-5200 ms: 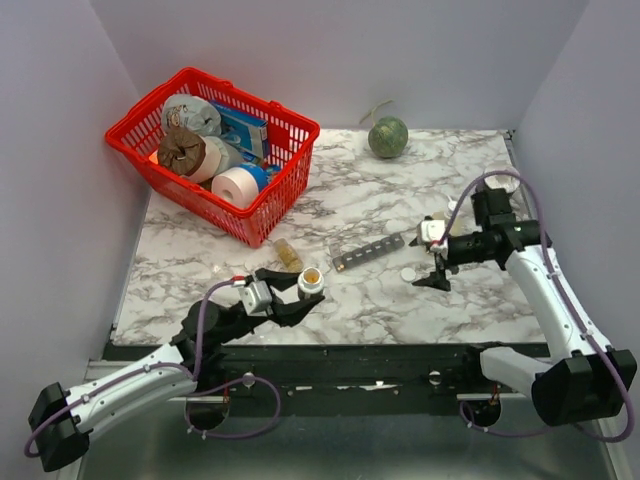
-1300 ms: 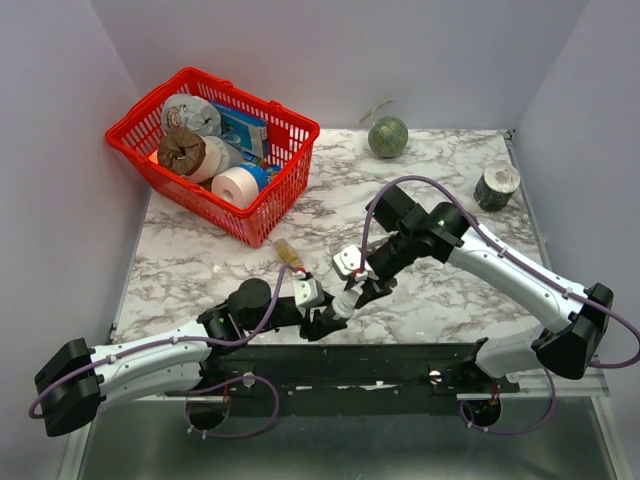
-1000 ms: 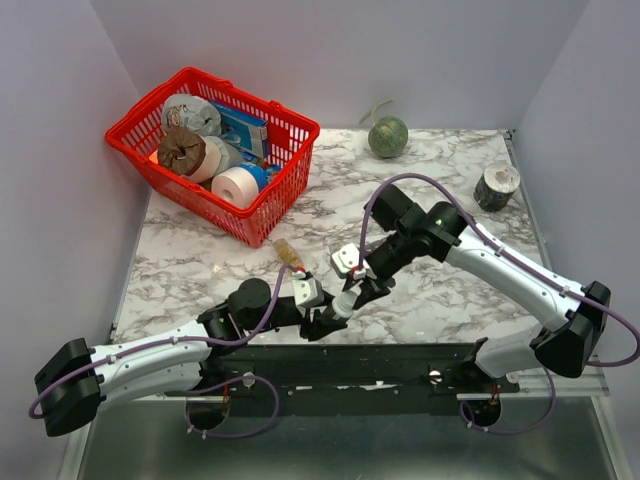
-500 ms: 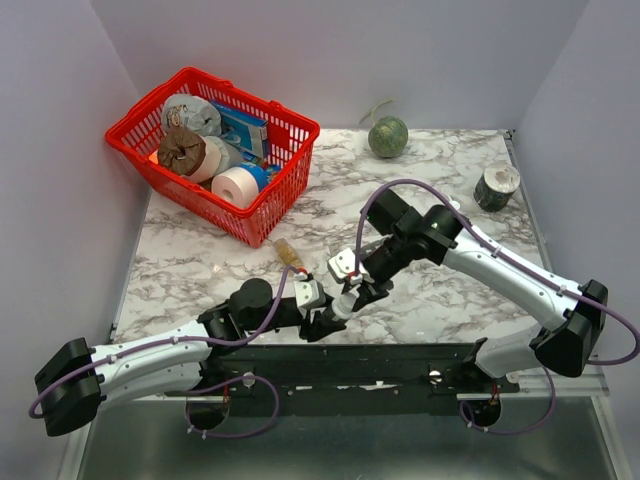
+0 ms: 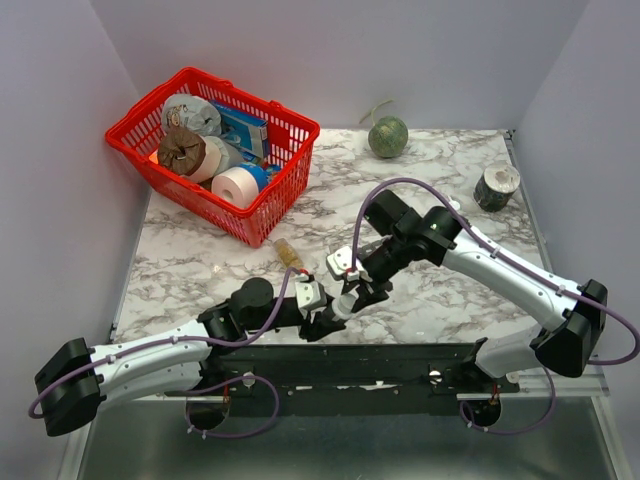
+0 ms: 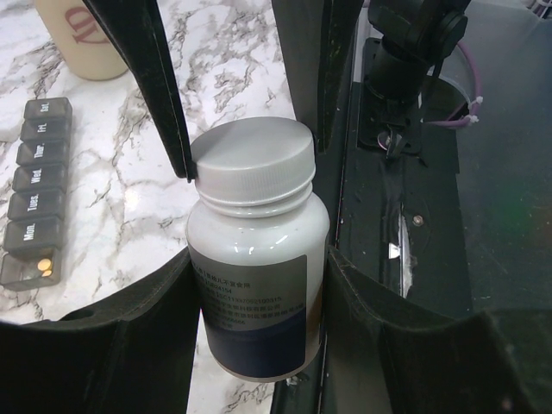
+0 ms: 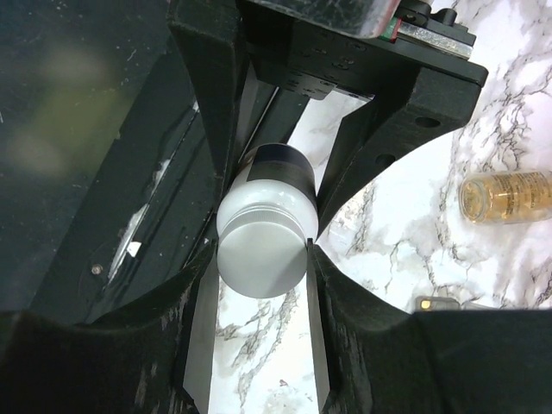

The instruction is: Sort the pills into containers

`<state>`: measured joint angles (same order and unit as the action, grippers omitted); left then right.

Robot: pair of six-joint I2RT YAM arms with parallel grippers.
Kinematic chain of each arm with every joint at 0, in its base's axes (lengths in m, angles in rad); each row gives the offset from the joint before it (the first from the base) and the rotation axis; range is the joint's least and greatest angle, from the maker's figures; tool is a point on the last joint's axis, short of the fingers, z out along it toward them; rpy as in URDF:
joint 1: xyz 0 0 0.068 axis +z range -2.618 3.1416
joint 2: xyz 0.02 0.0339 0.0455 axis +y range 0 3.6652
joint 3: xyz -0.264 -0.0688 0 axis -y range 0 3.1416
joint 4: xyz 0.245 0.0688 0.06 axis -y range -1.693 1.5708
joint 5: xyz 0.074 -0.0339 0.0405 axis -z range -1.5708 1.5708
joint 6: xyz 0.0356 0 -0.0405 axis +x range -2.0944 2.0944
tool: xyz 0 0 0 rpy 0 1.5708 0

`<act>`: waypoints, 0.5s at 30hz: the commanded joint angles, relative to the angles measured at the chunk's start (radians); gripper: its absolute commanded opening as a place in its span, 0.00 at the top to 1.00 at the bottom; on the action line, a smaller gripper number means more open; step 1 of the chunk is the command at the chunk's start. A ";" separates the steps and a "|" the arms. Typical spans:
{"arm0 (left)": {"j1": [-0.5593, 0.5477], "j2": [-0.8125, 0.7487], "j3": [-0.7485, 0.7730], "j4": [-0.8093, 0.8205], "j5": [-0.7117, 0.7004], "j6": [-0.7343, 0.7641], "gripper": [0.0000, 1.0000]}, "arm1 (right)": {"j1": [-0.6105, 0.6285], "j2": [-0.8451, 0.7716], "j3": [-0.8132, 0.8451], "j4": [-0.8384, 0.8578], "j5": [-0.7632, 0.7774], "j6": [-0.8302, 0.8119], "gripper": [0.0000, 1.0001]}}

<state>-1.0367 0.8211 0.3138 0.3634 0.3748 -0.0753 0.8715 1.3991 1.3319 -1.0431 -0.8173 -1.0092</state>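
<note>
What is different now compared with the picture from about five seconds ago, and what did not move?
The right end effector swung left to the bottle. The bottle was open then. Now it wears its cap, and the right end effector grips that cap. The left end effector, holding the bottle throughout, shifted slightly right and nearer. The basket, vial and green ball stayed put.
</note>
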 commanded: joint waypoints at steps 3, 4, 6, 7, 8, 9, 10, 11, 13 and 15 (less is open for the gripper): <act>0.000 -0.040 0.068 0.192 -0.062 0.005 1.00 | 0.003 -0.003 -0.002 -0.017 -0.071 0.037 0.65; -0.002 -0.054 0.061 0.198 -0.072 0.002 1.00 | -0.008 -0.006 -0.003 -0.017 -0.091 0.044 0.71; -0.002 -0.072 0.048 0.232 -0.126 0.002 1.00 | -0.017 -0.009 -0.005 -0.015 -0.111 0.072 0.72; -0.002 -0.094 0.038 0.244 -0.141 0.003 1.00 | -0.026 -0.012 -0.017 -0.008 -0.130 0.093 0.74; -0.002 -0.108 0.030 0.258 -0.163 0.005 1.00 | -0.032 -0.014 -0.026 0.014 -0.149 0.134 0.75; -0.002 -0.118 0.024 0.291 -0.180 0.015 1.00 | -0.040 -0.018 -0.042 0.031 -0.170 0.159 0.75; -0.002 -0.135 0.019 0.304 -0.213 0.020 1.00 | -0.052 -0.031 -0.060 0.047 -0.202 0.181 0.75; -0.002 -0.140 0.022 0.308 -0.224 0.026 1.00 | -0.055 -0.038 -0.089 0.090 -0.204 0.232 0.75; -0.002 -0.142 0.039 0.307 -0.252 0.049 1.00 | -0.066 -0.054 -0.114 0.124 -0.212 0.268 0.75; -0.002 -0.134 0.050 0.309 -0.267 0.054 1.00 | -0.068 -0.058 -0.129 0.176 -0.188 0.325 0.75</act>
<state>-1.0492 0.7204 0.3000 0.3885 0.2718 -0.0616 0.7979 1.3399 1.2762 -0.8856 -0.9630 -0.8398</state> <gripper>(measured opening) 0.592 0.472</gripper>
